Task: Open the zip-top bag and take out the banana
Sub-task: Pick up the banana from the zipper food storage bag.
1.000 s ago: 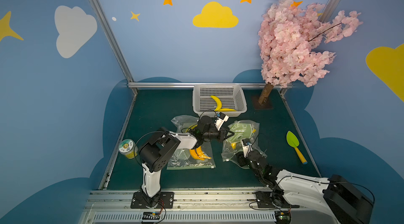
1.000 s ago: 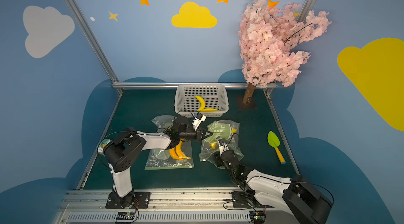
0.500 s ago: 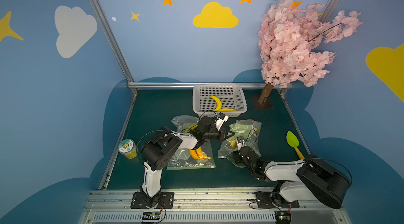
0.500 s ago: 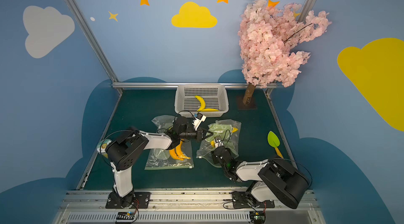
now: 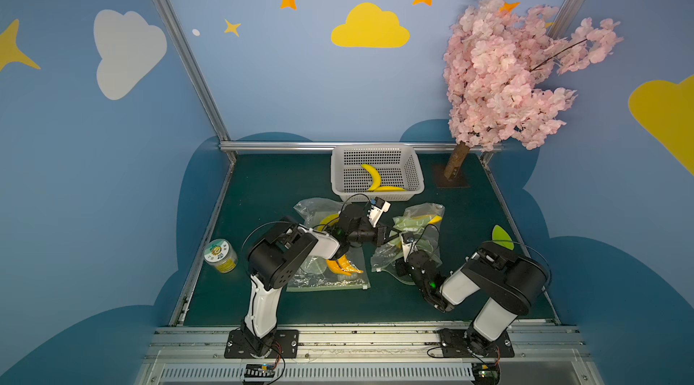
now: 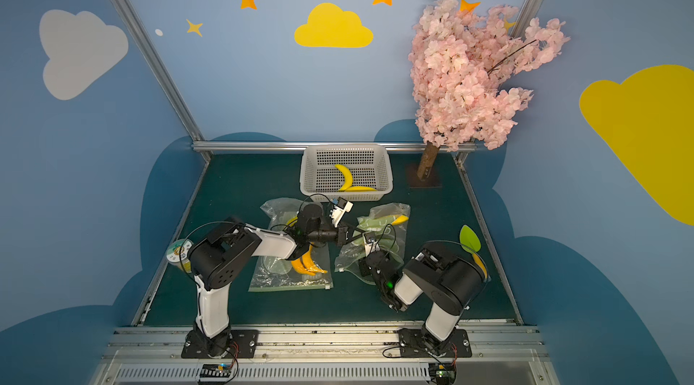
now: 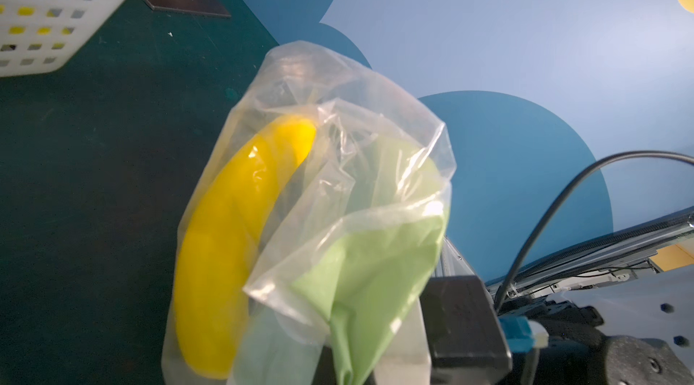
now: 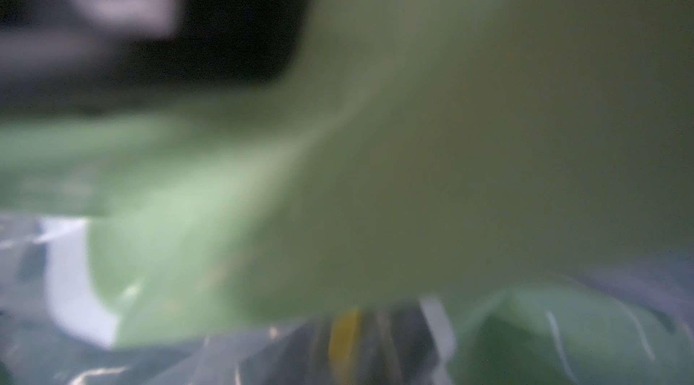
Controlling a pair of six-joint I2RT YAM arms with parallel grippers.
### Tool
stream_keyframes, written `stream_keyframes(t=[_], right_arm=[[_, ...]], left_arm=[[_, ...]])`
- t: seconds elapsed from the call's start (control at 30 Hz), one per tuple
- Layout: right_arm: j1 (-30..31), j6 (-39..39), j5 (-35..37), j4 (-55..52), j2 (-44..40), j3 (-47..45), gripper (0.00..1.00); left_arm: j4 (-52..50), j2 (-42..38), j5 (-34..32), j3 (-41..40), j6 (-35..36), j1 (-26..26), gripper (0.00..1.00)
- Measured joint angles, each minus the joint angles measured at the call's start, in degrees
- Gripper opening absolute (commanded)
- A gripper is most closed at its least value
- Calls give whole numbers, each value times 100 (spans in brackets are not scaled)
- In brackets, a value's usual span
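- The left fingers are pinched shut on the left edge of the zip-top bag. The bag sits right of centre on the surface, just in front of the basket.
- The right fingers press low against the bag's left part, just beside the left fingers. Their wrist view is filled with blurred green film, so whether the narrowly open fingers are holding anything cannot be told.
- The banana lies inside the bag at its far end, apart from both sets of fingers.
- In the left wrist view the banana is smooth, curved and bright yellow behind the film, with a pale green sheet beside it.
- The bag is thin, glossy clear plastic, creased and puffed up. Whether its zip is open cannot be told.
- The basket is white perforated plastic and holds two loose bananas.
- A second bag lies flat beneath the left arm with a yellow-orange bunch inside.
- The far end of the second bag is crumpled.
- A jar stands at the left edge and a green scoop near the right edge.
- Bare dark green surface shows at far left and along the near edge.
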Motion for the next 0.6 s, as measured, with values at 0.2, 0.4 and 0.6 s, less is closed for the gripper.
stream_keyframes(t=[0.2, 0.4, 0.6], right_arm=[[-2, 96, -79, 177, -61, -170, 0], [157, 291, -254, -463, -837, -271, 0], [216, 614, -778, -1331, -1423, -339, 0]], left_arm=[[33, 0, -13, 0, -42, 24, 2], [-85, 0, -149, 7, -70, 205, 2], [-538, 92, -352, 297, -66, 529, 2]])
